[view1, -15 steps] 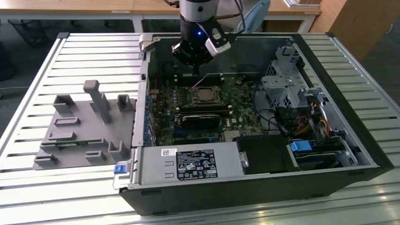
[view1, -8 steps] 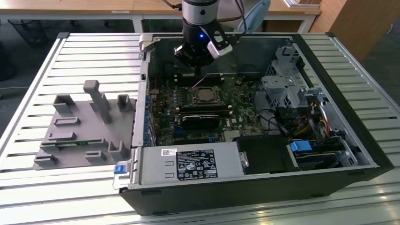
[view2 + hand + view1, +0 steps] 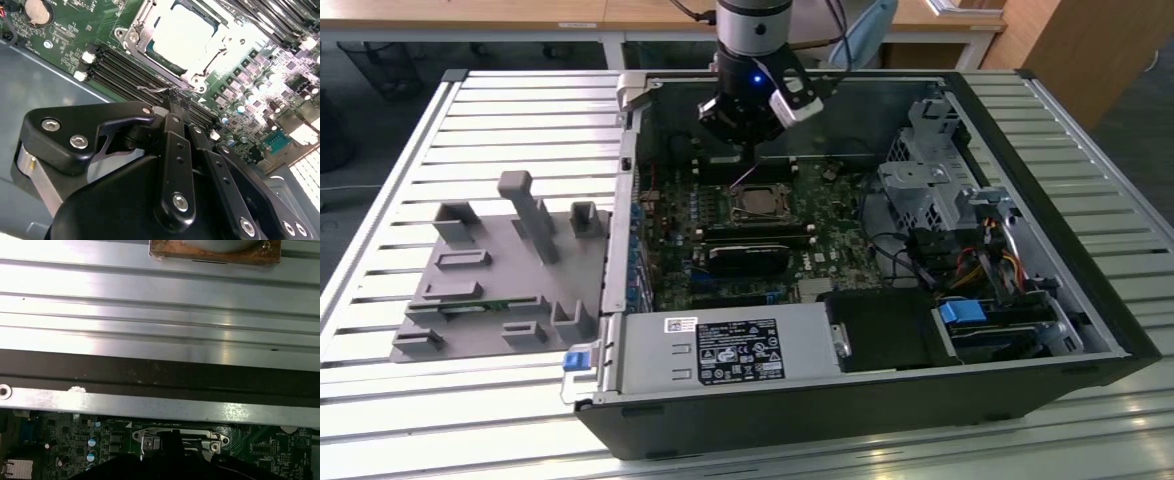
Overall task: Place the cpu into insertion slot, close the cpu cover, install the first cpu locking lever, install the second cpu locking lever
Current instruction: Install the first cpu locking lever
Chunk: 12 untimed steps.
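The cpu point(image 3: 185, 32) lies flat in the insertion slot point(image 3: 732, 210) on the green board, its pale metal top showing. The silver cpu cover point(image 3: 134, 31) lies down around it as a frame. My gripper point(image 3: 175, 100) hangs at the socket's far edge, inside the open computer case point(image 3: 630, 200). Its black fingers point(image 3: 172, 107) are pressed together on a thin wire cpu locking lever point(image 3: 152, 90). In the exterior view that lever point(image 3: 742, 180) rises slanted from the socket up to the gripper point(image 3: 747, 150). The first wrist view shows the gripper point(image 3: 172, 437) against the socket's edge bracket point(image 3: 150, 442).
Long black memory slots point(image 3: 125, 70) run right beside the fingertips. A black module point(image 3: 750, 240) lies just in front of the socket. A drive cage and cables point(image 3: 927, 190) fill the exterior view's right, a power supply point(image 3: 727, 350) the front. A grey fixture point(image 3: 507, 270) stands on the slatted table.
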### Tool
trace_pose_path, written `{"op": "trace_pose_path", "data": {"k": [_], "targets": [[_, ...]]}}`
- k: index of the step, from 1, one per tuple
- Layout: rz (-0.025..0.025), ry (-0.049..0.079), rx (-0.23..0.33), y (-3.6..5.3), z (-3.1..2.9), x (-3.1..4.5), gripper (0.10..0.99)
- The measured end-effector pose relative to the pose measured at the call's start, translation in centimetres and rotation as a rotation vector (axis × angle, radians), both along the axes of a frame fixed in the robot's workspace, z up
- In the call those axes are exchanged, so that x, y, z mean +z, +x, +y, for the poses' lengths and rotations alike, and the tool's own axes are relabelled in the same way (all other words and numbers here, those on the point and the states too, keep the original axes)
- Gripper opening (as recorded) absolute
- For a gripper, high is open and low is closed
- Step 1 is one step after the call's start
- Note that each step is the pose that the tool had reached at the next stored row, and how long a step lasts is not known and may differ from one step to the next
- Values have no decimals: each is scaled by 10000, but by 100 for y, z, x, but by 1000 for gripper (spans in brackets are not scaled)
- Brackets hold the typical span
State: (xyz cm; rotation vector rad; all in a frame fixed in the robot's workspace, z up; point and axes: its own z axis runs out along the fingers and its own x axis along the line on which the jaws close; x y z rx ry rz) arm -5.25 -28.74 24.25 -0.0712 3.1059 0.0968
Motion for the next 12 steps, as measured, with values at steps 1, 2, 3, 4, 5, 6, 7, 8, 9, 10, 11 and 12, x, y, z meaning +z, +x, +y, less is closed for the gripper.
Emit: {"op": "trace_pose_path", "data": {"k": [1, 2, 3, 4, 5, 6, 7, 8, 9, 10, 11, 12], "targets": [[0, 0, -2, 3, 0, -5, 106], [0, 0, -4, 4, 0, -9, 106], [0, -1, -4, 4, 0, -12, 106], [1, -1, -4, 5, 0, -16, 106], [1, -1, -2, 8, 0, -20, 106], [1, -1, -2, 11, 0, -23, 106], [1, -2, -3, 15, 1, -27, 106], [1, -1, -3, 20, 2, -30, 106], [0, 0, -3, 25, 3, -34, 106], [-1, 0, -3, 31, 5, -37, 106], [-1, 1, -4, 38, 6, -39, 106], [-1, 1, -4, 45, 6, -41, 106]]}}
